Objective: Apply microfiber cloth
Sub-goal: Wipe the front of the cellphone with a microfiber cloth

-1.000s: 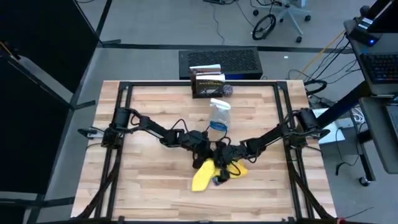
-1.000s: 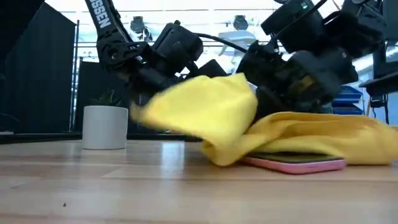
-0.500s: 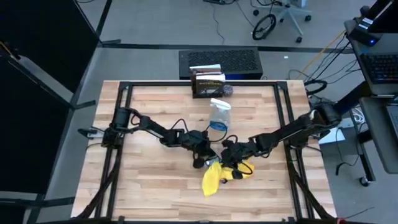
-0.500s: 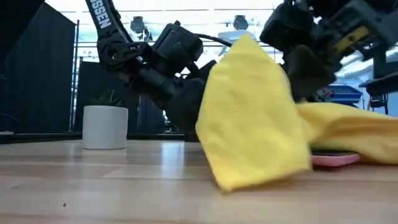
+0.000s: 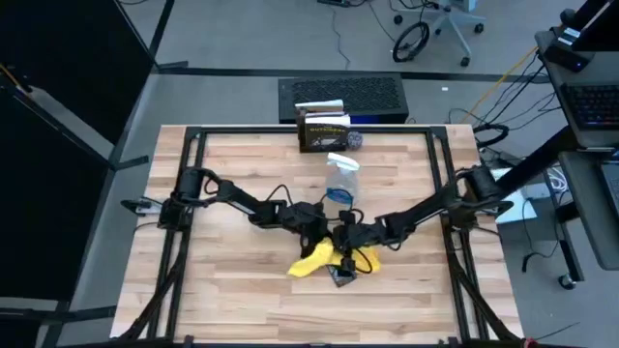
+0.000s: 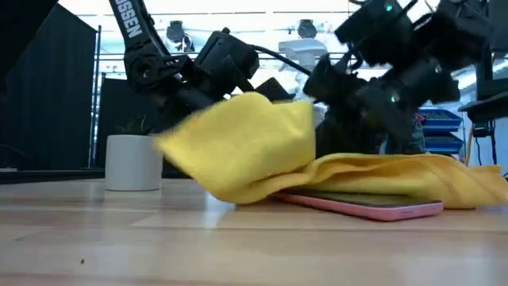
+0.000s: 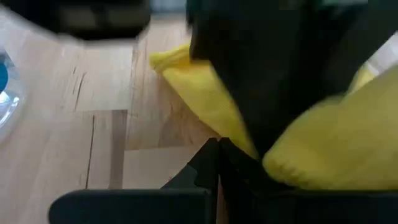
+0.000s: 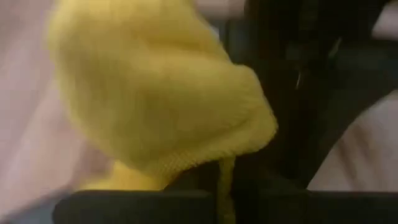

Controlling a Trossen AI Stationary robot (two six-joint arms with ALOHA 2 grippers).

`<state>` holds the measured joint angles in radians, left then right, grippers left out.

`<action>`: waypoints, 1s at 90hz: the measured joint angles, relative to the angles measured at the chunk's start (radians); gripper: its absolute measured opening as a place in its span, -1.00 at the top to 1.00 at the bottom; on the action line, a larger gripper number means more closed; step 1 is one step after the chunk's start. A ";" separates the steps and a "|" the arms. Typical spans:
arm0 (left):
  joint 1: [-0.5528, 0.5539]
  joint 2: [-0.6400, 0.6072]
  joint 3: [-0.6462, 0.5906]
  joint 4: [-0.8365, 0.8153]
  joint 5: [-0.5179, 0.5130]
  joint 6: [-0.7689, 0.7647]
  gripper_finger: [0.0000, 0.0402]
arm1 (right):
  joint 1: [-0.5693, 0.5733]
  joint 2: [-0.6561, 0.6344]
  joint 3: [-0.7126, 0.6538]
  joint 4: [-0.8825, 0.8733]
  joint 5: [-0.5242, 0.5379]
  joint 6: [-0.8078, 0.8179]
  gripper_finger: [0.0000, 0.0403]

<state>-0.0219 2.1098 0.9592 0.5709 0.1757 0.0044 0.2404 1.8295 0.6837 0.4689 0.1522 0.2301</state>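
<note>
Wiping step: the cloth point(image 5: 319, 259) should stay flat on the phone point(image 6: 373, 206) with light, even pressure, strokes running along the screen and the phone kept from sliding (judgement only). Cloth lies draped over the phone near the worktop point(image 5: 232, 290) middle, toward the front edge. Right jaws point(image 5: 346, 244) look pinched on the cloth, one fold lifted off the wood. Left jaws point(image 5: 317, 235) sit just beside the cloth; spread or pressed together, cannot tell. Spray bottle point(image 5: 340, 179) stands behind.
</note>
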 joint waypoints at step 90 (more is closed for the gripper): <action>0.001 0.000 0.000 0.001 0.000 0.002 1.00 | 0.085 -0.485 -0.005 -0.599 -0.556 0.129 0.99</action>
<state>-0.0208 2.1098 0.9592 0.5720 0.1757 0.0059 0.3249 1.3443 0.6784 -0.1301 -0.4042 0.3593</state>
